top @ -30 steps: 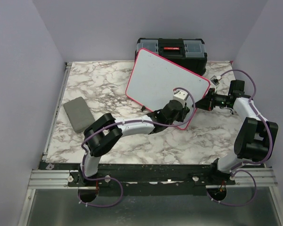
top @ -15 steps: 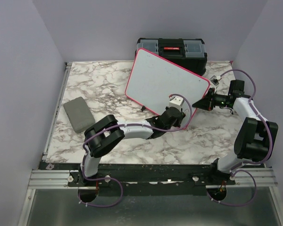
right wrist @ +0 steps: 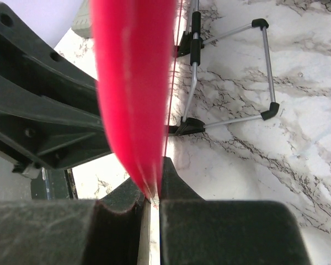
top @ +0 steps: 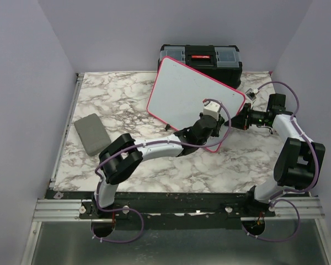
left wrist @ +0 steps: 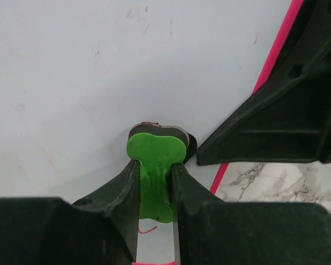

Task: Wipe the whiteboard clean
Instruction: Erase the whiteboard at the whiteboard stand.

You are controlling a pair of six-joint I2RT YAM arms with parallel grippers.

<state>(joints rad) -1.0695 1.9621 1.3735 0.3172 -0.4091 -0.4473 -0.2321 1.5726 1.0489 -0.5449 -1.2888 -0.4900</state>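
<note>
Lavender walls close in a white-and-grey marbled bench (top: 127, 94), where a black plastic toolbox (top: 201, 55) sits at the far edge and a flat grey rectangular pad (top: 92, 134) lies off to the left. The large white whiteboard with the pink-red rim (top: 182, 91) stands tilted on its thin wire stand (right wrist: 265, 72) just in front of the toolbox, near the middle of the bench. The right tool (right wrist: 153, 193) is clamped on the board's rim at its right side, apparently steadying it. The left tool (left wrist: 154, 171) is closed on a small green eraser with a dark felt face (left wrist: 156, 149), and that face presses against the board's surface near its lower right corner, close to the right tool. From above the board looks nearly clean. The left wrist view shows only faint reddish smudges higher on the surface and one small red stroke low down between that tool's fingers. Erasing seems largely done, with these leftovers to wipe.
</note>
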